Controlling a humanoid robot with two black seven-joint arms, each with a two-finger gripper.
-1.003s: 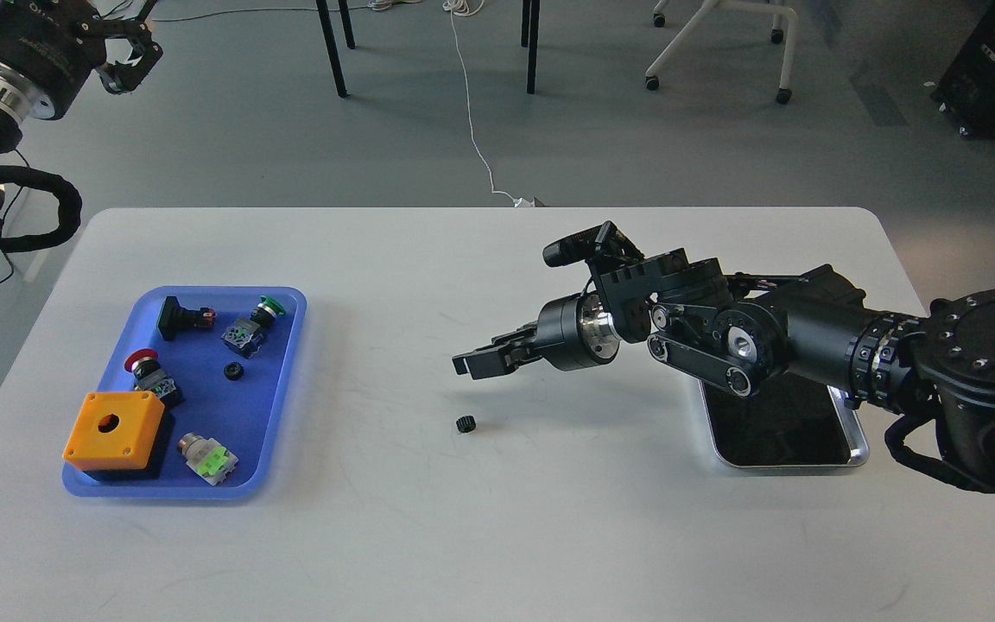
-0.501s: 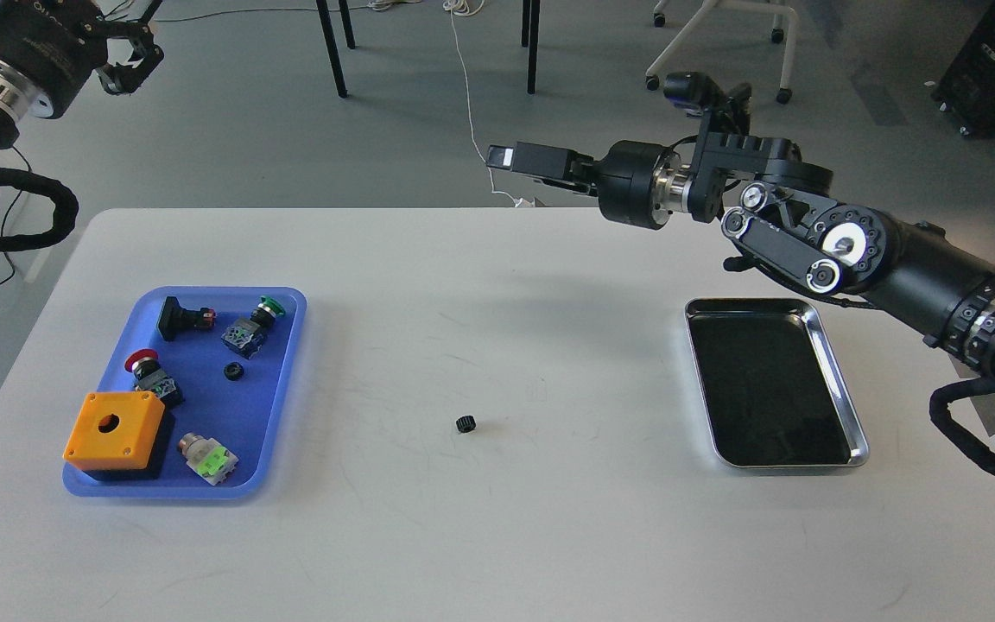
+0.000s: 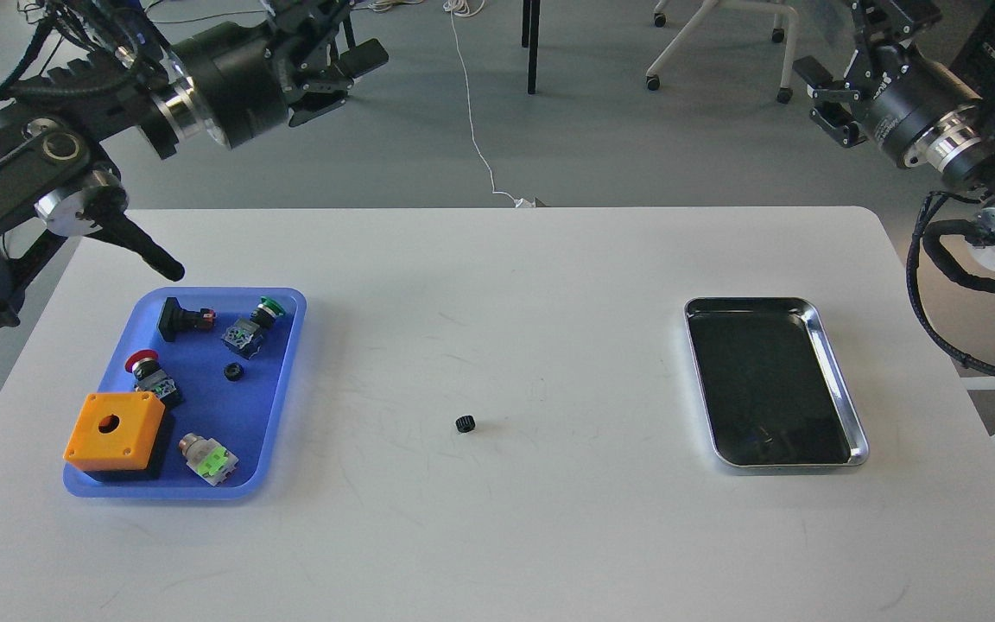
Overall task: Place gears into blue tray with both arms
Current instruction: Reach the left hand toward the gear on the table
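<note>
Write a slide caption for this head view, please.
One small black toothed gear lies in the rounded blue plastic tray; the other gear waits on the white table.

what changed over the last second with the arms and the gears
The right gripper, which hung low just above the loose gear mid-table, lifted up and pulled back to the far right without taking it. The left gripper swung from the far left corner inward, above the table's far edge. Nothing was gripped or released. Both gears, one on the table and one in the blue tray, the switches and the steel tray stayed put.
</note>
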